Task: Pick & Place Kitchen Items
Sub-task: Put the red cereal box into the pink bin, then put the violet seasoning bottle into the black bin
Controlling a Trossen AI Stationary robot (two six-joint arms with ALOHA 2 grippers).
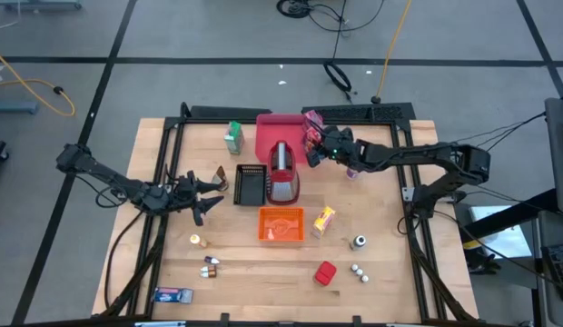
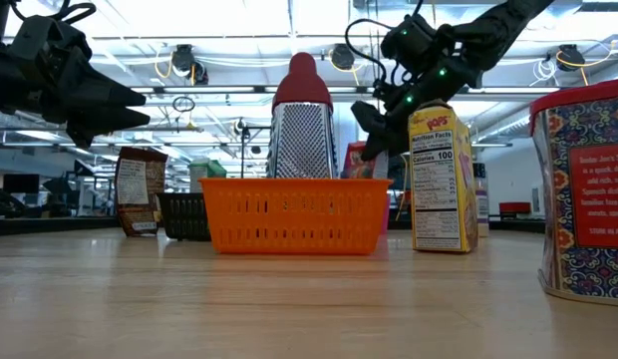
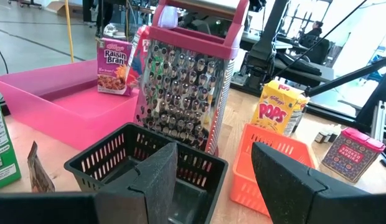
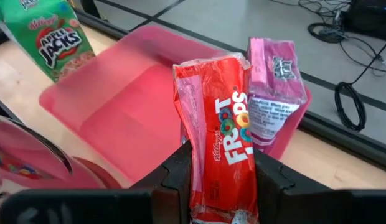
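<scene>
The right pincer (image 4: 223,171) grips a red Froot Loops carton (image 4: 221,143), its two dark fingers pressed against the carton's flat sides and the carton standing up from between them. In the high view this pincer (image 1: 320,145) hangs just over the far right edge of the pink tray (image 1: 268,136), with a purple carton (image 4: 274,90) just beyond its fingertips, leaning at the tray's rim. The tray's bare floor lies ahead of and below the pincer.

The step in hand looks like setting the Froot Loops carton into the tray. To do it well, the arm should carry the carton inward over the open floor, clear of the rim and of the purple carton, which a sideways brush could tip. Lowering until the carton's bottom edge meets the floor before letting go would keep it from dropping and toppling. The box is thin card and already looks squeezed, so the fingers should part smoothly and pull straight back.

The green Apple Jacks carton (image 4: 53,37) stands off to one side of the tray, on the desk (image 1: 245,263).

The left pincer (image 3: 215,186) waits with its fingers apart and empty, close in front of the black basket (image 3: 140,165), the tall grater (image 3: 190,81) standing beyond it.
</scene>
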